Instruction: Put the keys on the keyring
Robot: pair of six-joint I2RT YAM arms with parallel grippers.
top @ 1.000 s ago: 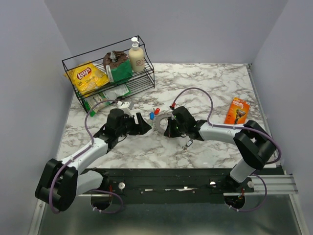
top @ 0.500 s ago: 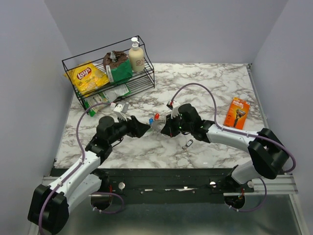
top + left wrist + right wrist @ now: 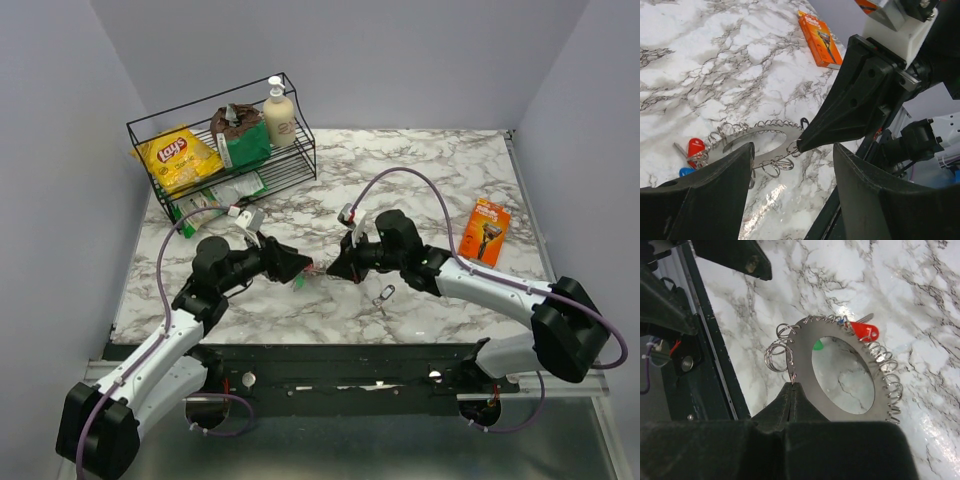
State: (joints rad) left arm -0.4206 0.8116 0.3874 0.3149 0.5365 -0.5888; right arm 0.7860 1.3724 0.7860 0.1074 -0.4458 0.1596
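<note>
Where the two arms meet near the front of the marble surface (image 3: 420, 170), the right pincer (image 3: 792, 385) is closed tight on the keyring (image 3: 802, 365), nipping its coiled rim; the red key (image 3: 864, 331) sits at the ring's far rim with the blue key (image 3: 686, 171) just beside it, and the green key (image 3: 817, 344) shows through the hollow centre; the left pincer (image 3: 792, 150) faces the ring with its fingers well apart, gripping nothing.
</note>
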